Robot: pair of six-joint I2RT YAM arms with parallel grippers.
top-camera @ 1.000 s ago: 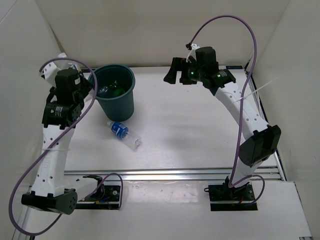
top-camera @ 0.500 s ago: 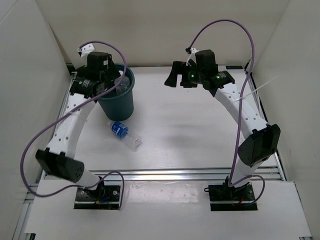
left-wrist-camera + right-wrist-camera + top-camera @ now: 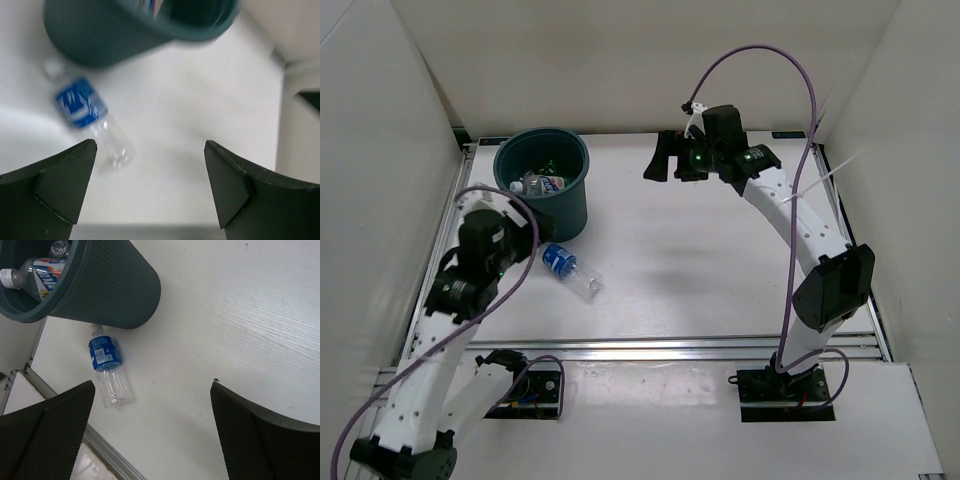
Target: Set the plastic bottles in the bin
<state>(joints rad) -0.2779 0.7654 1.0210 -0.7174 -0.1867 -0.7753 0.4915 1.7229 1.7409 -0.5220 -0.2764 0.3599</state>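
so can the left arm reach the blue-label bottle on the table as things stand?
Probably yes. The left fingers are open just above the blue-label bottle, which lies bare on the table. Only the bin, close by its cap end, might crowd them.

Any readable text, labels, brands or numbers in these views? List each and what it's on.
No text here can be read as words.
On the blue-label bottle, lying on the table: white print on the blue label, too small to read, and blurred in the left wrist view.
On the white-label bottle inside the bin: blue lettering with some orange, too small to read.
No other text, numbers or signs show.
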